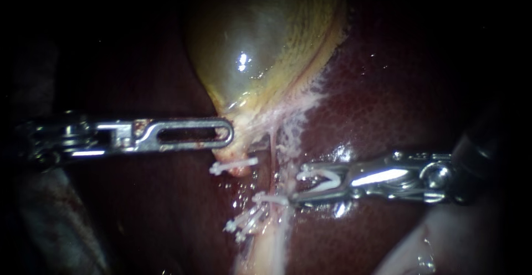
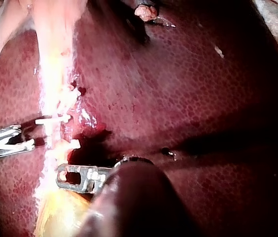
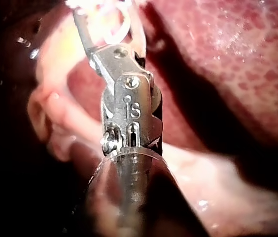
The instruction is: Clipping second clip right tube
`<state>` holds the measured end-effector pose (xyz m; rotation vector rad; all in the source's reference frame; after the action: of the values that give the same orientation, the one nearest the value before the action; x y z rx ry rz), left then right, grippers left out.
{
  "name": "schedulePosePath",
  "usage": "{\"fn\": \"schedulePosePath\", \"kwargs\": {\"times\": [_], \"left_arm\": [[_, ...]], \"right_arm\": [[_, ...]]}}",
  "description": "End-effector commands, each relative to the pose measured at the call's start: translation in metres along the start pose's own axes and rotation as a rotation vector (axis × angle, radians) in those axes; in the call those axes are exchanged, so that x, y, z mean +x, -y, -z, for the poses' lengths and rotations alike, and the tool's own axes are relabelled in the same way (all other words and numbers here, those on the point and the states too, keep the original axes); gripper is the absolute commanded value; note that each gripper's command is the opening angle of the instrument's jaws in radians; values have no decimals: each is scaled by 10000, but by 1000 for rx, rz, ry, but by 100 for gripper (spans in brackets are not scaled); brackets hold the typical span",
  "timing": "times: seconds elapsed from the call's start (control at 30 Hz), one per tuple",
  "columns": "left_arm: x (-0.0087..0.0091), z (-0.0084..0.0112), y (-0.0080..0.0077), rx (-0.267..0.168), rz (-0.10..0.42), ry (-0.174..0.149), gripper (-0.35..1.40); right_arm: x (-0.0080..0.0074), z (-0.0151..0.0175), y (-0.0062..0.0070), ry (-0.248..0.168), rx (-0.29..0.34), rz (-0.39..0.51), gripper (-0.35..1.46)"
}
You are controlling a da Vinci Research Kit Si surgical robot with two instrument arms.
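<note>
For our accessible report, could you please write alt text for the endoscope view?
My right instrument holds a white clip between its jaws, beside a pale tube below the gallbladder. My left instrument reaches the gallbladder's neck; other clips sit on the tubes over the liver.

The endoscope's light pools on the gallbladder (image 1: 260, 42) and fades to black at the left and right edges. Glare glints on its wet surface and on the right instrument (image 1: 302, 185), whose jaws hold a clip (image 1: 326, 177). The wrist views are brighter, with the liver (image 2: 188, 89) unevenly lit.
</note>
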<state>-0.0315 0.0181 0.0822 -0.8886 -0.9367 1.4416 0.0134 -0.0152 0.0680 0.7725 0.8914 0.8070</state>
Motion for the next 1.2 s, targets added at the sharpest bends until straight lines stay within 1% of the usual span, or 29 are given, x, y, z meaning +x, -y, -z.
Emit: {"fn": "schedulePosePath", "kwargs": {"times": [0.03, 0.23, 0.5, 0.63, 1.07, 1.2], "left_arm": [[0, 0, -2, 0, 0, 0, -35], [-2, 2, -10, 0, -5, 0, -35], [-3, 3, -13, -1, -5, 0, -35], [-3, 3, -14, -1, -4, 0, -35], [-4, 4, -19, -1, -9, 1, -35], [-5, 4, -21, -1, -9, 1, -35]], "right_arm": [[0, -4, -1, -2, -1, -5, 53], [1, -20, -2, -8, -7, -48, 52], [3, -31, -1, -14, -12, -85, 49], [0, -36, -3, -17, -14, -107, 48], [-14, -55, -14, -25, -21, -120, 47], [-14, -60, -15, -28, -24, -126, 46]]}}
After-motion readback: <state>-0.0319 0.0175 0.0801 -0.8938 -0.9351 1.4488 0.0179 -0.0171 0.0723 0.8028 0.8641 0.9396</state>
